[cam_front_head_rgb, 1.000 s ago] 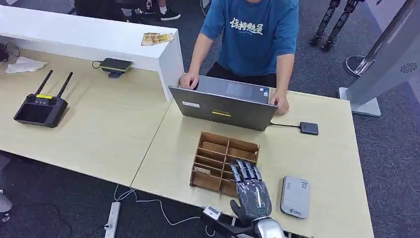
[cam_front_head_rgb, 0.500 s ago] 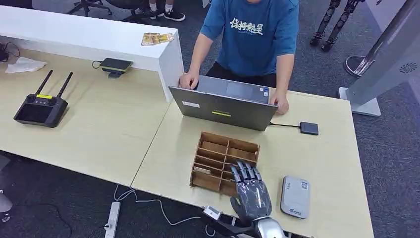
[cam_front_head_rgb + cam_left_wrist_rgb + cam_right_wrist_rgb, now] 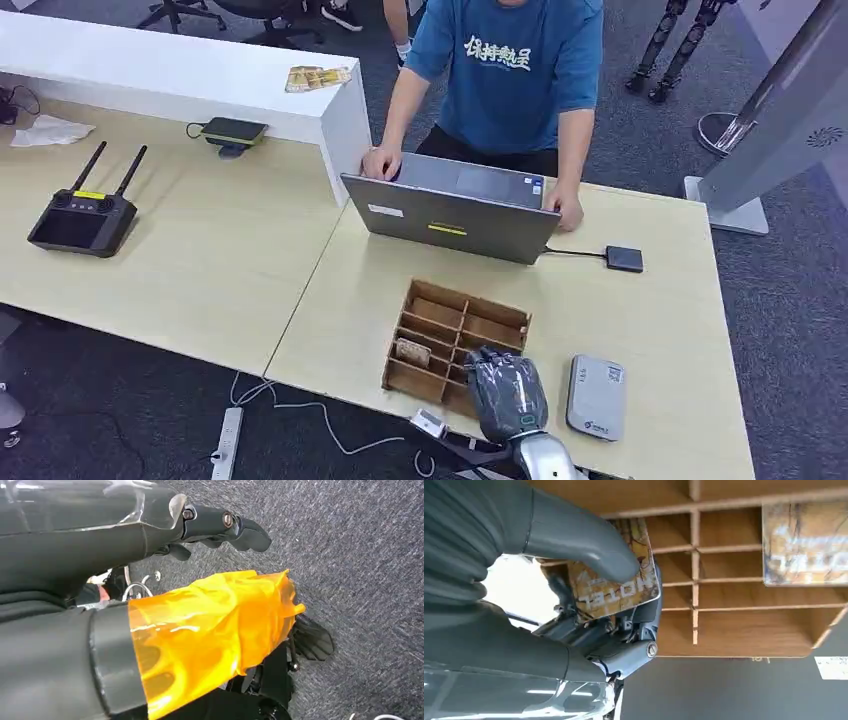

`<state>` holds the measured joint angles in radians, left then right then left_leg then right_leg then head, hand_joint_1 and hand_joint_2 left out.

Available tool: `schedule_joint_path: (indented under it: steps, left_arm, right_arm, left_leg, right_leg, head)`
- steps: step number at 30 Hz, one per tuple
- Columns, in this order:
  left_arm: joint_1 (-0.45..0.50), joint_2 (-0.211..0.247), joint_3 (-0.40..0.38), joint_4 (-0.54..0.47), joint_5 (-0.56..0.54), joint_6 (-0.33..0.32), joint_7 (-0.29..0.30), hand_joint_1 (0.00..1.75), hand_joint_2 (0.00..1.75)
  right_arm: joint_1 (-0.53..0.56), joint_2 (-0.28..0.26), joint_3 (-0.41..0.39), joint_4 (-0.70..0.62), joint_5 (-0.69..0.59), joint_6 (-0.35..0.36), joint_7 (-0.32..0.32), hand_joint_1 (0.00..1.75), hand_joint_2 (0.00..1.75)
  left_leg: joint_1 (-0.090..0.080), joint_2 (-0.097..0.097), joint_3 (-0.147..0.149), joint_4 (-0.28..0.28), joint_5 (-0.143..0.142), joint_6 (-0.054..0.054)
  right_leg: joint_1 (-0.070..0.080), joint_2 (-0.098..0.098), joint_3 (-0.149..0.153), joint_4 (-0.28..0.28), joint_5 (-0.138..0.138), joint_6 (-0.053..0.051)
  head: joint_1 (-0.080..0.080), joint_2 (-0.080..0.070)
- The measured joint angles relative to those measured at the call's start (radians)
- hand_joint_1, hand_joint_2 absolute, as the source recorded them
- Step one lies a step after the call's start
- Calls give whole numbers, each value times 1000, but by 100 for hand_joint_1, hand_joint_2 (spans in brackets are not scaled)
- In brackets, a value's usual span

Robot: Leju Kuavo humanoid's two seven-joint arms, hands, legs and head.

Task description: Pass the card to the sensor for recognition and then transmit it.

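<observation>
My right hand (image 3: 507,393) is curled down over the near right corner of the wooden card rack (image 3: 468,311). In the right wrist view its thumb (image 3: 589,550) presses a printed card (image 3: 629,590) reading HOTEL against the darker fingers, at the rack's edge (image 3: 744,630). A second card (image 3: 804,545) stands in another slot, and in the head view this second card (image 3: 412,351) sits near the rack's left side. A grey flat device (image 3: 596,396) lies just right of the hand. My left hand (image 3: 220,527) hangs over the carpet and holds nothing.
A person in a blue shirt (image 3: 510,70) rests both hands on an open laptop (image 3: 450,212) behind the rack. A small black box (image 3: 624,259) is wired to it. A remote with antennas (image 3: 82,215) lies far left. A white counter (image 3: 180,75) carries more cards (image 3: 317,76).
My right hand's fingers, stretched out over the rack before, have curled down and closed on a card. The rack has shifted slightly.
</observation>
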<state>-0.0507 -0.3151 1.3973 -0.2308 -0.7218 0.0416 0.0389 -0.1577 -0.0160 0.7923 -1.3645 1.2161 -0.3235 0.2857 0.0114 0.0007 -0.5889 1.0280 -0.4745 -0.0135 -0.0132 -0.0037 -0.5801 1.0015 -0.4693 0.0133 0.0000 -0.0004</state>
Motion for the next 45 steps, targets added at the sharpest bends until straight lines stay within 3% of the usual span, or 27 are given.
schedule_joint_path:
  steps: [15, 24, 28, 35, 39, 45]
  left_arm:
    - [0, 0, 0, 0, 1, -1, 2, 0, 0]
    - [0, 0, 0, 0, 1, -1, 2, 0, 0]
    - [0, 0, 0, 0, -2, -1, 0, 0, 0]
    - [0, 0, 0, 0, -6, 1, -1, 0, 0]
    - [0, 0, 0, 0, -17, 1, -1, 0, 0]
    - [0, 0, 0, 0, -37, -2, 0, 0, 0]
  right_arm:
    - [3, 0, 3, 0, 2, -27, -14, 168, 175]
    - [6, 0, 2, -25, 7, -124, -58, 171, 175]
    - [13, 0, -22, -71, 2, -193, -86, 173, 175]
    - [40, -1, -71, -141, 2, -243, -110, 175, 175]
    - [43, -1, -110, -166, 1, -257, -117, 169, 175]
    - [18, -1, -174, -176, -1, -262, -119, 175, 175]
  left_leg:
    - [0, 0, 0, 0, 0, 0]
    - [0, 0, 0, 0, 0, 0]
    - [0, 0, 0, 0, 0, 0]
    - [0, 0, 0, 0, 0, 0]
    - [0, 0, 0, 0, 0, 0]
    - [0, 0, 0, 0, 0, 0]
  right_leg:
    - [0, 0, 0, 0, 0, 0]
    - [0, 0, 0, 0, 0, 0]
    - [0, 0, 0, 0, 0, 0]
    - [0, 0, 0, 0, 0, 0]
    - [0, 0, 0, 0, 0, 0]
    - [0, 0, 0, 0, 0, 0]
  head:
    - [0, 0]
    - [0, 0]
    - [0, 0]
    - [0, 0]
    - [0, 0]
    - [0, 0]
